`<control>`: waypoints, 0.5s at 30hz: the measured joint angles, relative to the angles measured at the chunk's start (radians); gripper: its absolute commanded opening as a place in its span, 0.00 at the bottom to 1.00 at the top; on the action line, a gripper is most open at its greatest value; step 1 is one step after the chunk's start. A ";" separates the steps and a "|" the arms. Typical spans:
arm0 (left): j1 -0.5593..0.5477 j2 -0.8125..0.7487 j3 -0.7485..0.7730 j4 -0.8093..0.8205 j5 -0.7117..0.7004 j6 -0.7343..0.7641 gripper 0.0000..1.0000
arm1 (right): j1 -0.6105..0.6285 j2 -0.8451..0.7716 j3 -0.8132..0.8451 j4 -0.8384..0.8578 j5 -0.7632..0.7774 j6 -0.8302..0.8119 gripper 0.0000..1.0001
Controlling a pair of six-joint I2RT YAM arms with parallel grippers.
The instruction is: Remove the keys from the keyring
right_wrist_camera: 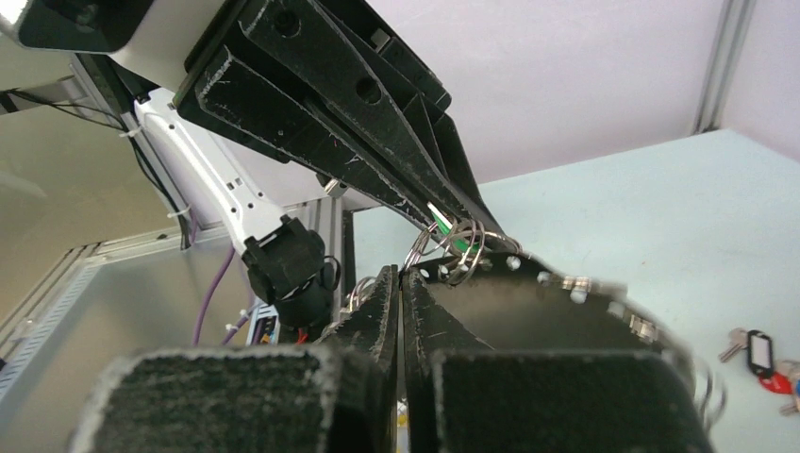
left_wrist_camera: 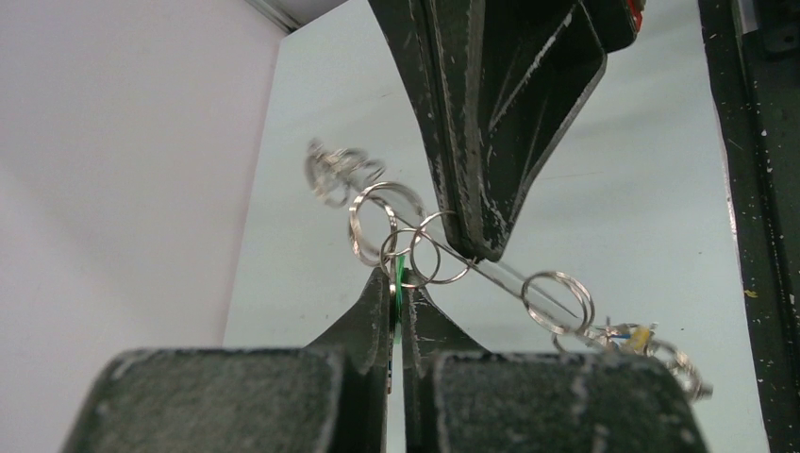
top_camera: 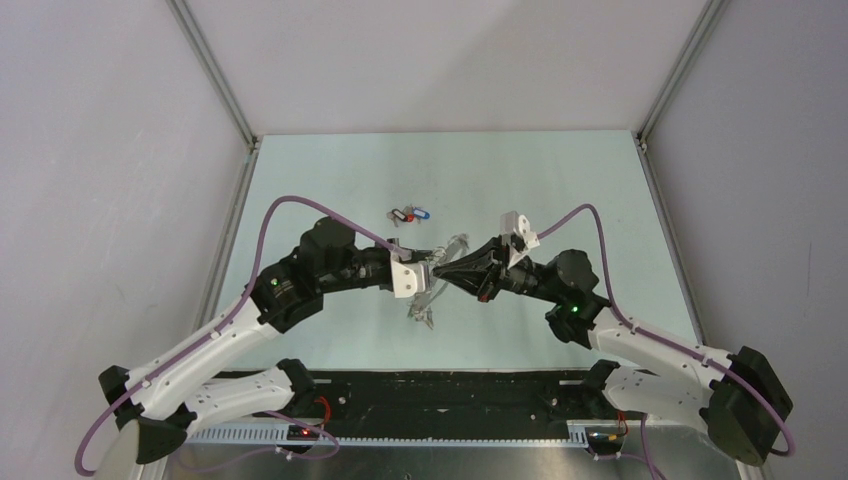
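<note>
- The two arms meet above the middle of the surface (top_camera: 560,180), holding the keyring (top_camera: 443,262) off it between them.
- The right end effector (right_wrist_camera: 400,278) is closed on the keyring (right_wrist_camera: 566,283). In the left wrist view its tips sit together on the thin hoop (left_wrist_camera: 509,276). I judge this to be an anchoring hold that keeps the hoop from swinging.
- The left end effector (left_wrist_camera: 396,278) is clamped on a green key (left_wrist_camera: 398,269) right beside that anchor, probably so that a pull works one key free rather than dragging the whole bunch.
- Small rings (left_wrist_camera: 439,250) crowd the spot where the fingertips meet, and more keys (left_wrist_camera: 632,338) hang further along the hoop towards the near edge.
- Loose keys (top_camera: 410,214) lie well apart, towards the far edge, with red and black heads showing in the right wrist view (right_wrist_camera: 755,354). They look to be already off the hoop.
- Only a green sliver shows between the left fingers, so I cannot tell the key's shape or which ring carries it.
- The overhead view blurs the hoop, and both wrist views crop it.
</note>
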 measured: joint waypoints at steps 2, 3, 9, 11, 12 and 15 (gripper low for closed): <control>0.001 -0.002 0.000 -0.011 -0.009 0.000 0.00 | -0.001 0.021 0.005 0.000 -0.012 0.021 0.00; 0.002 -0.002 0.000 -0.021 -0.016 0.000 0.00 | -0.002 0.032 0.007 0.001 -0.019 0.031 0.00; -0.001 -0.006 0.000 -0.031 -0.015 0.001 0.00 | -0.004 0.091 0.016 -0.002 -0.051 0.088 0.00; -0.001 -0.006 0.000 -0.042 -0.015 0.001 0.00 | -0.004 0.098 0.018 -0.003 -0.054 0.102 0.00; -0.001 -0.006 0.000 -0.044 -0.015 0.001 0.00 | -0.004 0.100 0.018 -0.003 -0.056 0.106 0.00; -0.001 -0.006 0.000 -0.044 -0.013 0.001 0.00 | -0.005 0.106 0.025 -0.005 -0.062 0.114 0.00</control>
